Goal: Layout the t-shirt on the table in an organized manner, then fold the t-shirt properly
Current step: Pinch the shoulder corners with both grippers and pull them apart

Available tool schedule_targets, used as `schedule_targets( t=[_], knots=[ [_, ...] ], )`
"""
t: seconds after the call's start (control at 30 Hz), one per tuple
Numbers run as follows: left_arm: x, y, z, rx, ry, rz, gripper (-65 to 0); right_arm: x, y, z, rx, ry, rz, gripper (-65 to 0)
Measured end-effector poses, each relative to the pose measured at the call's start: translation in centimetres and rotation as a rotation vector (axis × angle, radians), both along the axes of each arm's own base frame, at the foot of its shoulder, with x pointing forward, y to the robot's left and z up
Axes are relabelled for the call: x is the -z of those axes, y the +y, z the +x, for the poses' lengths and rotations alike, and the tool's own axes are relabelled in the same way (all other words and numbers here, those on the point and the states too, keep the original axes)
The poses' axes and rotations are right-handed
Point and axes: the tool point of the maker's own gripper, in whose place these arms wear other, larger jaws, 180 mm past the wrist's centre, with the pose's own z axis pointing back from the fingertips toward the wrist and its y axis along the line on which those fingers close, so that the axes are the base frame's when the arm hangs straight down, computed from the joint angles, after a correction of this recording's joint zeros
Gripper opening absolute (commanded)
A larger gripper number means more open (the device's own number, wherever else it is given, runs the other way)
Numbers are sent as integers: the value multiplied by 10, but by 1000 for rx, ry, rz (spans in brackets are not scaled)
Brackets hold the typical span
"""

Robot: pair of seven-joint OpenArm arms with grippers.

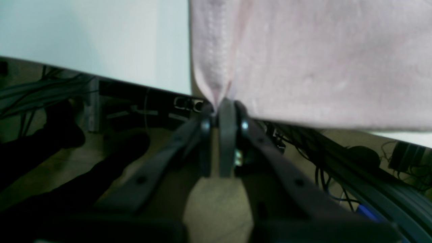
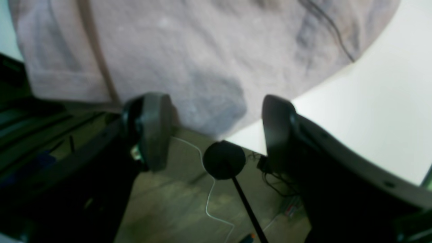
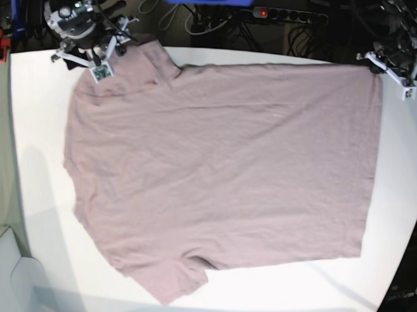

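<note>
One t-shirt [image 3: 222, 170] is counted; one table [image 3: 37, 164] is counted beneath it; two grippers are seen, the left gripper [image 1: 221, 104] and the right gripper [image 2: 216, 125].

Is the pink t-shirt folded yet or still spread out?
Spread out. The t-shirt lies open across the table, both sleeves showing, no fold visible.

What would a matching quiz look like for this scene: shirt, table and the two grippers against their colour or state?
Things:
1. shirt
2. table
3. left gripper
4. right gripper

States:
A. open, holding nothing
B. white
C. pinching the shirt's corner
D. pink, spread flat

Pairs: 1-D, 2-B, 3-C, 4-A
</note>
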Motion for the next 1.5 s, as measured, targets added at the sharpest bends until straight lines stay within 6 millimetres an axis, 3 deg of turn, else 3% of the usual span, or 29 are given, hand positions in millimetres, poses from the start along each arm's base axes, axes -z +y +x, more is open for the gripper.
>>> schedule_targets(
  t=[0.27,0.5,0.6,0.77,1.2,1.27,1.33,1.4,1.47,1.5],
  knots=[
    [0,0,0,0,0,0,-645,10,-1,-3,8,24,13,-258],
    [0,0,0,0,-1,0,-645,16,7,10,9,-21,80,-276],
    [0,0,0,0,-1,0,-645,16,18,9,-79,-9,104,-374],
    [0,0,0,-1,-1,0,-645,17,23,5,-115,4,115,-640],
    [-4,3,4,-1,10,22,-645,4,10,6,-136,32,7,-650],
    [-11,9,12,-14,-10,56,-645,-7,11,12,-142,-5,1,-650],
    [-38,4,54,-18,-224,30,-645,-13,14,20,-146,-37,10,-650],
    [-59,0,81,18,-302,50,-645,-15,15,20,-147,-42,11,-650],
    [-69,2,87,27,-326,68,-645,-15,15,20,-148,-39,10,-650],
    [-67,4,80,31,-294,80,-645,-15,15,20,-148,-41,9,-650]
  ],
)
